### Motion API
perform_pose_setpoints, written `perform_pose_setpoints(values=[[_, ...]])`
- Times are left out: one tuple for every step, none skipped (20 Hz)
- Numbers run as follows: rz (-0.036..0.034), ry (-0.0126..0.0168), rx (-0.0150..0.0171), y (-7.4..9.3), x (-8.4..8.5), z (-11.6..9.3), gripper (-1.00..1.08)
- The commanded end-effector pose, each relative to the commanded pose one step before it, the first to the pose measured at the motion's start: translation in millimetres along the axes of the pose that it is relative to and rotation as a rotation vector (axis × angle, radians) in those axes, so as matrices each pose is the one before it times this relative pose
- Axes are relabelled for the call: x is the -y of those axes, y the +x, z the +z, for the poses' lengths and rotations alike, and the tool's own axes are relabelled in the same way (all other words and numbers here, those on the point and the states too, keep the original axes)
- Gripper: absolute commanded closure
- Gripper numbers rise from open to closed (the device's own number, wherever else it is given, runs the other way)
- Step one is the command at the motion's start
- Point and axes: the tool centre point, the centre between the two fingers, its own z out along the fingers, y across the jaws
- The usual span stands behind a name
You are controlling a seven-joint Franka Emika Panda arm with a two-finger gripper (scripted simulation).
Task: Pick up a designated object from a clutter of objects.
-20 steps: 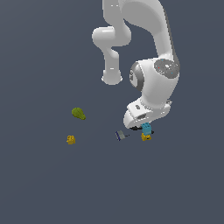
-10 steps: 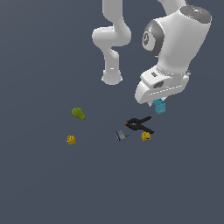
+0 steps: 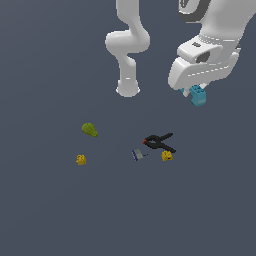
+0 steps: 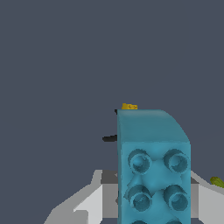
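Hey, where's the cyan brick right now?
The cyan brick is held in the gripper, off the floor at the exterior view's upper right, above the black clamp.

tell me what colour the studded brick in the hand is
Cyan-blue all over, studs included; the brick shows best in the wrist view, held in the hand.

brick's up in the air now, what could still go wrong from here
The cyan brick hangs from the gripper high above the floor, so any slip means a long drop. In the wrist view much of the brick sticks out past the fingers; a grip on one end might let it pivot. If it fell, it could land near the black clamp and yellow block.
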Motion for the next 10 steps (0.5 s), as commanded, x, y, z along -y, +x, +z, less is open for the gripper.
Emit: perform_pose_setpoints(values=[[0.00084,0.00035,0.00047,-3.13,6.45,-15.11,1.08],[0.0,0.0,0.0,-0.75,2.1,-4.56,1.08],[0.0,0.0,0.0,-0.62,1.85,-4.01,1.08],[0.00049,0.00045,-0.0002,-0.57,1.18,-3.59,1.08],[0.0,0.0,0.0,-0.41,1.36,-2.93,1.08],[0.0,0.0,0.0,-0.32,1.11,-2.39,1.08],[0.0,0.0,0.0,-0.24,0.86,-1.86,1.08],[0.0,0.0,0.0,-0.17,0.62,-1.33,1.08],[0.0,0.0,0.0,-0.1,0.37,-0.79,1.08],[0.0,0.0,0.0,-0.03,0.12,-0.26,1.08]])
